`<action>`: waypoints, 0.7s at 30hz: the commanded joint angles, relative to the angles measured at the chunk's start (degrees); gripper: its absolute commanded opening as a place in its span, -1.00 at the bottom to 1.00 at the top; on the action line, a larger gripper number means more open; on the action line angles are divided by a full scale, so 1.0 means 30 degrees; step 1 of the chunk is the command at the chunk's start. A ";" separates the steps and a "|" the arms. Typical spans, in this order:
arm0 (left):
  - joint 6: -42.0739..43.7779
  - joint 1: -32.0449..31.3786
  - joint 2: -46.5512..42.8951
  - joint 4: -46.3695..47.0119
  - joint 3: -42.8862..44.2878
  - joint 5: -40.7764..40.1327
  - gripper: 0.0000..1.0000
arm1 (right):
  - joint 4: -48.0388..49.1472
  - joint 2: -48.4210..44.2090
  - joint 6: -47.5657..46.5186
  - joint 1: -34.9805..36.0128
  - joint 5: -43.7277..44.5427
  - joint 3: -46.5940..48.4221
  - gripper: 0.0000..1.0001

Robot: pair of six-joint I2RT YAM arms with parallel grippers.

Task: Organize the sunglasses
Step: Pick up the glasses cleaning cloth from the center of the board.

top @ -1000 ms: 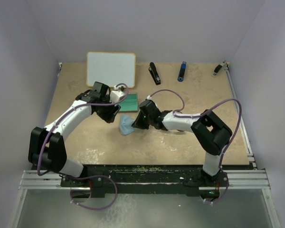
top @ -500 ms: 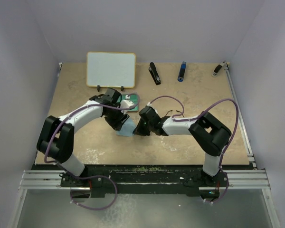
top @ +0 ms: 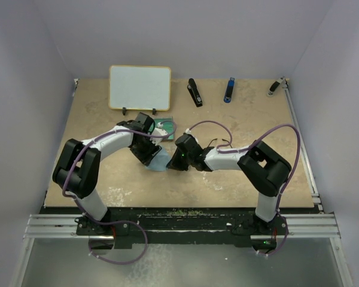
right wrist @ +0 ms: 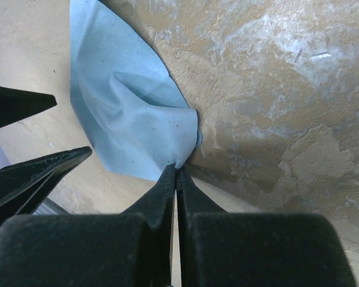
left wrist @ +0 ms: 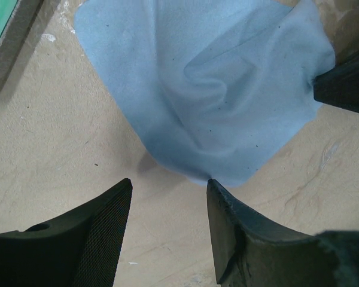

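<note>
The sunglasses show partly behind my right arm. A light-blue cloth (top: 158,160) lies rumpled on the table between the two arms. My right gripper (right wrist: 176,167) is shut on one pinched corner of the cloth (right wrist: 131,113), at its right side (top: 172,160). My left gripper (left wrist: 167,182) stands open just at the near edge of the cloth (left wrist: 215,89), its right fingertip (left wrist: 218,197) touching the hem and nothing between the jaws. An open case with a green lining (top: 166,127) sits just behind the left gripper (top: 151,156), with its grey rim (left wrist: 12,42) at the top left of the left wrist view.
A whiteboard (top: 140,87) stands at the back left. Along the back edge lie a black stapler (top: 194,92), a blue object (top: 229,89) and a small black and silver object (top: 275,87). Walls close in the table on three sides.
My left arm has come down and shifted slightly forward at the cloth's edge. The right gripper has shifted slightly, still shut on the cloth.
</note>
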 commanded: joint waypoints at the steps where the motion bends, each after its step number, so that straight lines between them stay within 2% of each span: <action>1: -0.0311 0.0029 0.0515 0.0640 0.0165 0.0894 0.14 | 0.0678 -0.0169 0.0211 0.0010 0.0163 -0.0135 -1.00; 13: -0.0496 -0.0154 0.1451 0.1013 0.0221 0.1390 0.14 | 0.0683 -0.0156 0.0248 0.0024 0.0281 0.0035 -1.00; 21: -0.0410 -0.1295 0.1130 0.1180 -0.0093 0.0887 0.06 | 0.0592 -0.0431 0.0321 0.0035 0.0337 0.0023 -1.00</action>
